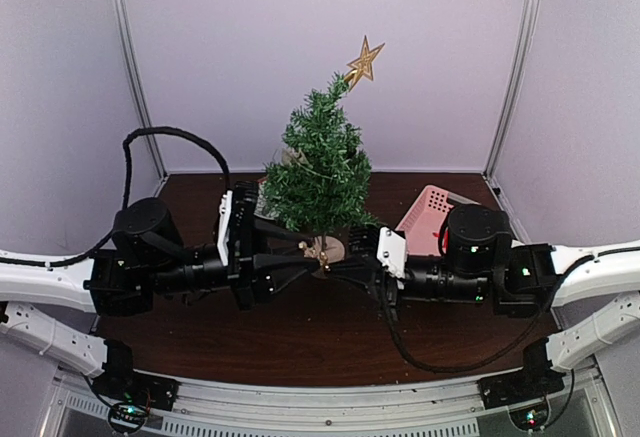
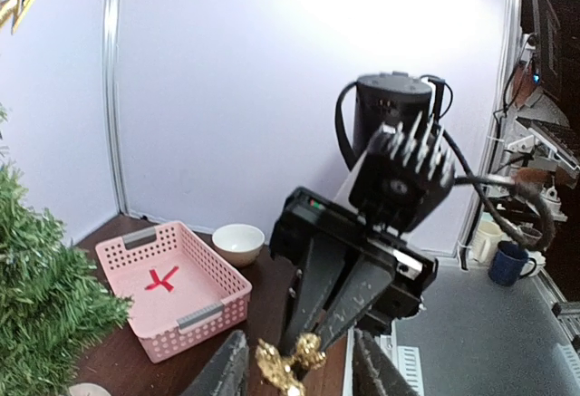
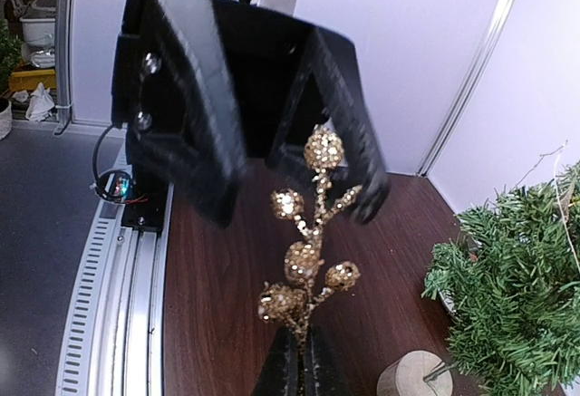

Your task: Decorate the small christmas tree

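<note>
Before the small christmas tree (image 1: 318, 162) at mid-table, the right gripper (image 3: 295, 352) pinches a gold berry sprig (image 3: 308, 260) by its stem; the left gripper (image 2: 297, 362), spread wide around it, should clamp before any release.

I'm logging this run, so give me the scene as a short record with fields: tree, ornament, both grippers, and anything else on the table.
tree: upright mid-table, star on top
sprig: gold glitter berries, roughly level in the air in front of the tree
right gripper: shut on the sprig's stem
left gripper: open, one finger on either side of the sprig's top
basket: pink, red cross on its floor, on the table's right side
bowl: white, just beside the basket
</note>
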Controlling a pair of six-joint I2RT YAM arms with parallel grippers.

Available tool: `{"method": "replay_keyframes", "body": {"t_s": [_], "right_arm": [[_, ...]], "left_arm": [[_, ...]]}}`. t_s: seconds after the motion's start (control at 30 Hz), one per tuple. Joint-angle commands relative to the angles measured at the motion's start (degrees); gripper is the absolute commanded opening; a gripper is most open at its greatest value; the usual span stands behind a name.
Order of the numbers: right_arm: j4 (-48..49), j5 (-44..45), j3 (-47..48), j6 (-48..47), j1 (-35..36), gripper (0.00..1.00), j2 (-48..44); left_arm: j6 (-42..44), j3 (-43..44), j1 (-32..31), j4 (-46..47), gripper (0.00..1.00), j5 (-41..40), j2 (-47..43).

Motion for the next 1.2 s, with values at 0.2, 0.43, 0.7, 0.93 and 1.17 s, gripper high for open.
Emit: {"method": "replay_keyframes", "body": {"t_s": [0.2,0.43,0.7,0.93,1.17], "right_arm": [[2.42,-0.5,-1.57,1.46,-0.28,0.0,-0.57],[3.56,1.51,-2.19,1.54,-0.21,0.0,-1.31],[4.15,1.75,-2.29,1.62,-0.23,0.0,-1.05],[4.21,4.4,-2.6,2.06,-0.3,0.42,-1.11],[3.17,8.46,-5.05,1.66,-0.61,0.87,-4.68]], "left_arm": [[0.0,1.23,-0.11,9.23,0.25,-2.98,1.73],[-1.41,0.19,-0.11,9.6,0.28,-3.8,1.52],[-2.69,0.26,-0.07,10.34,0.0,-3.93,1.59],[-3.76,1.06,-0.01,8.97,0.0,-8.27,0.81],[3.27,7.55,2.88,-1.93,0.0,-17.84,-1.63]]}}
